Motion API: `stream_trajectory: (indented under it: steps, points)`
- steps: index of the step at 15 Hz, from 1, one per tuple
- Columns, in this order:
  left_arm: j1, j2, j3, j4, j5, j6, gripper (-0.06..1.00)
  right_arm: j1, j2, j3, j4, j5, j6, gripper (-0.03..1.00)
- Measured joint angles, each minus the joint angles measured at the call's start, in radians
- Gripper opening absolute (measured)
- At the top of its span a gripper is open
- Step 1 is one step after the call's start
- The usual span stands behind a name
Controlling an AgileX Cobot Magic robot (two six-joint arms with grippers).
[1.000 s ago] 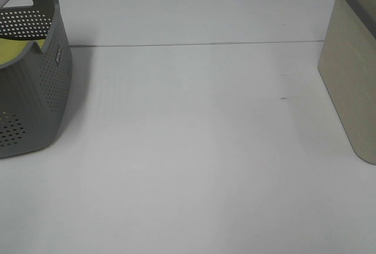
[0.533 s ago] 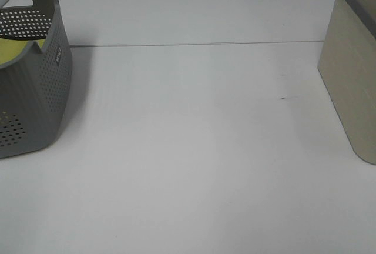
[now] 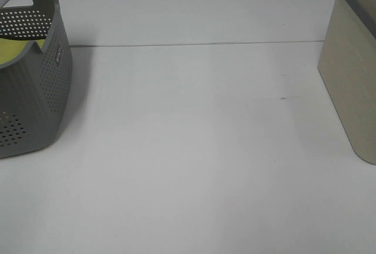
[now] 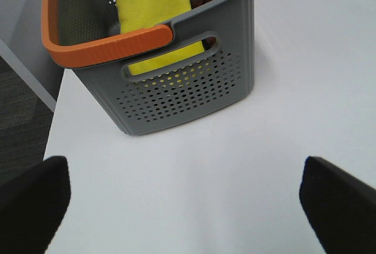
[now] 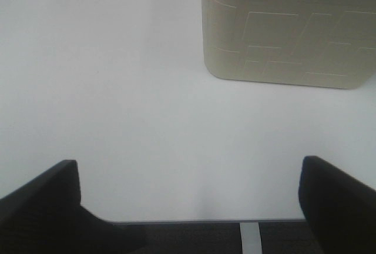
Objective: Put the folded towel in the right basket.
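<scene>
Left claw [image 4: 182,207] spread wide, empty, folded towel [image 4: 155,22] ahead of it inside grey basket [image 4: 194,89]; right claw [image 5: 188,207] likewise agape near beige basket [image 5: 282,36]; best approach clears the orange handle [image 4: 108,45], descending vertically.

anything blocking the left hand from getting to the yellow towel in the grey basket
Partly. The yellow towel lies inside the grey basket, behind its near wall and orange handle. The left hand is open over bare table; reaching in from above looks unobstructed.
</scene>
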Motion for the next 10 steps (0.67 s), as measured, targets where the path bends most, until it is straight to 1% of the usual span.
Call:
stream_trajectory:
  steps: [10]
  points:
    - [0.0, 0.0, 0.0, 0.0, 0.0, 0.0, 0.99, 0.0, 0.0, 0.0, 0.0, -0.009, 0.0, 0.97]
